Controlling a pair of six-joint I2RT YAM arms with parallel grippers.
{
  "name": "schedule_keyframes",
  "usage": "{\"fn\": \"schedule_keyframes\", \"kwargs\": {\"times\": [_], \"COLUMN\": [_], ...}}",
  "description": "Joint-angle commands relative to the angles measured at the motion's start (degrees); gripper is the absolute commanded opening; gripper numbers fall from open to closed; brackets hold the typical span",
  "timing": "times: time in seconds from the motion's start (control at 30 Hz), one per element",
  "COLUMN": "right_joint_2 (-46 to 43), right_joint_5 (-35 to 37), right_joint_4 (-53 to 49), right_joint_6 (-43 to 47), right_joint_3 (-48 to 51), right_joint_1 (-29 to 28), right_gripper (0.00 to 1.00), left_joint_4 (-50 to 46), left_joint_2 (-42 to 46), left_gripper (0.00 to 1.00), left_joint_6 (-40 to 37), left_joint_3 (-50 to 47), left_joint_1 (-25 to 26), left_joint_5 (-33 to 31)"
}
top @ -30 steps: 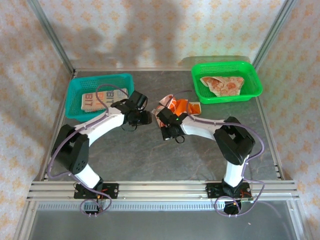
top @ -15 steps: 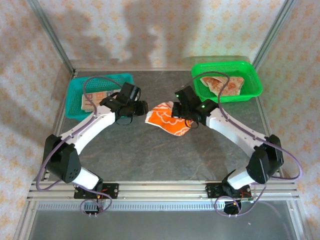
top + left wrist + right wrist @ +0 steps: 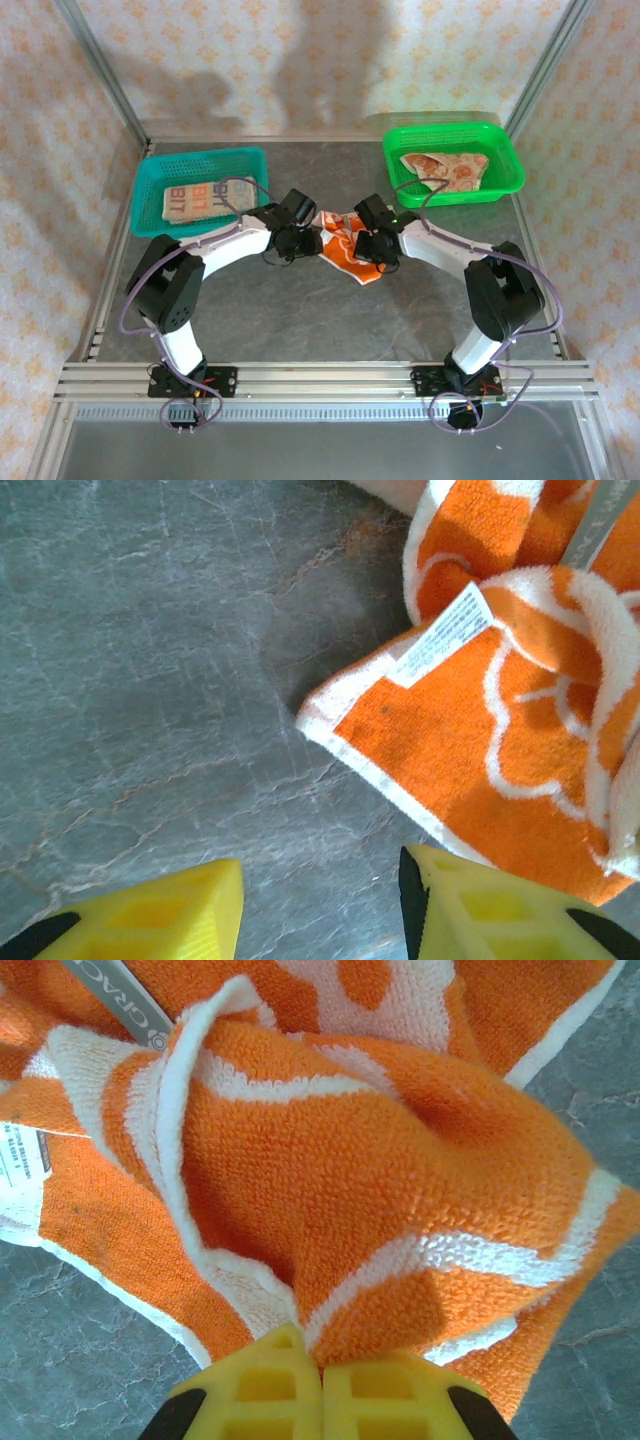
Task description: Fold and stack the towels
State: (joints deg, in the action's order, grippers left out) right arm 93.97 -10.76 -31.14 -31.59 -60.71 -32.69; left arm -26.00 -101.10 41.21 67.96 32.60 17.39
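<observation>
A crumpled orange towel (image 3: 347, 252) lies on the table (image 3: 300, 320), left of and nearer than the green basket (image 3: 456, 196), which holds another towel (image 3: 445, 170). The right gripper (image 3: 320, 1365) pinches a fold; the left gripper (image 3: 320, 905), fingers apart, hovers at its corner.

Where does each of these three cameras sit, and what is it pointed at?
Top view: fixed above and behind the bases, looking down on the table, a teal basket, a green basket, and the whole left arm and right arm.
Left wrist view: on the left arm, looking down past the open left gripper at the table and an orange towel corner.
Right wrist view: on the right arm, looking past the right gripper, shut on that towel.
Shared: both wrist views show the same towel.
</observation>
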Motion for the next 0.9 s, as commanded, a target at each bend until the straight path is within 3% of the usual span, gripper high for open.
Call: {"fn": "schedule_keyframes", "kwargs": {"times": [0.0, 0.07, 0.4, 0.77, 0.87], "right_joint_2": [-3.0, -3.6, -4.6, -5.1, -5.3], "right_joint_5": [0.6, 1.1, 0.5, 0.1, -0.4], "right_joint_4": [1.1, 0.7, 0.5, 1.0, 1.1], "right_joint_6": [-1.3, -1.3, -1.5, -2.2, -2.4], "right_joint_3": [1.8, 1.8, 1.7, 2.7, 2.7], "right_joint_1": [0.0, -0.1, 0.0, -0.1, -0.1], "right_gripper": [0.00, 0.00, 0.00, 0.00, 0.00], "left_joint_4": [4.9, 4.8, 0.2, -0.7, -1.1], "left_joint_2": [-2.3, -4.0, -10.8, -16.1, -17.2], "left_gripper": [0.44, 0.39, 0.39, 0.38, 0.33], "left_joint_6": [3.9, 3.6, -2.9, -5.3, -5.5], "left_joint_3": [0.5, 1.2, 6.8, 10.0, 10.6], "left_joint_1": [-0.1, -0.1, 1.4, 2.7, 3.1], "left_joint_5": [1.7, 1.5, -6.8, -10.0, -11.3]}}
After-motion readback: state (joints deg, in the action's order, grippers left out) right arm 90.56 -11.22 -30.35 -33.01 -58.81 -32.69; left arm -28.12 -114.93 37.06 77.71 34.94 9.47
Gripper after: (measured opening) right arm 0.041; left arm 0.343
